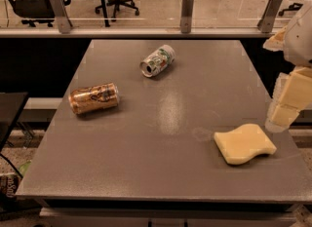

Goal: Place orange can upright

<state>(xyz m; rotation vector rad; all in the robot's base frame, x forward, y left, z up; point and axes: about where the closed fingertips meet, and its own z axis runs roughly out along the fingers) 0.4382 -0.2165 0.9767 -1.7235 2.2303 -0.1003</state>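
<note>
The orange can point(93, 98) lies on its side on the left part of the grey table point(161, 172), its long axis running roughly left to right. My gripper point(282, 114) hangs at the right edge of the view, above the table's right side and far from the can. It holds nothing that I can see.
A white and green patterned can point(157, 61) lies on its side at the table's middle back. A pale yellow sponge point(243, 144) lies at the front right, just below my gripper. A glass railing point(185, 7) runs behind the table. A dark side table point(9, 109) stands at the left.
</note>
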